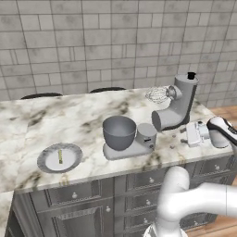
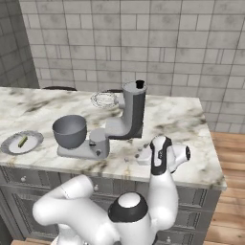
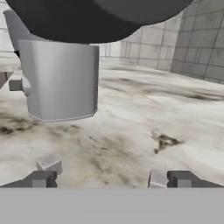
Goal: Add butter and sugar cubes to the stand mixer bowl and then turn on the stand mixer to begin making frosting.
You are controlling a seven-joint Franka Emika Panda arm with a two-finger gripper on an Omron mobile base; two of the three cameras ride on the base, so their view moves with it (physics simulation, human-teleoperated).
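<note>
We see the two-finger tool (image 3: pixel 109 178) low over the marbled white-and-brown stone surface (image 1: pixel 69 120), its jaws spread wide with nothing between them. In the hand view, two small pale grey sugar cubes lie on the surface just ahead of the fingertips, one (image 3: pixel 49 162) by the left tip and one (image 3: pixel 156 178) by the right.

The grey stand mixer (image 1: pixel 176 105) stands just beyond, its dark-grey head tilted up and the wire whisk (image 1: pixel 157 95) in the air. The deep round grey metal bowl (image 1: pixel 119 132) sits on the mixer's light-grey flat base (image 1: pixel 139 147).

Well apart to the left, the thin pale-yellow butter stick (image 1: pixel 60 156) lies on a flat round grey plate (image 1: pixel 46 162) near the front edge of the surface.
</note>
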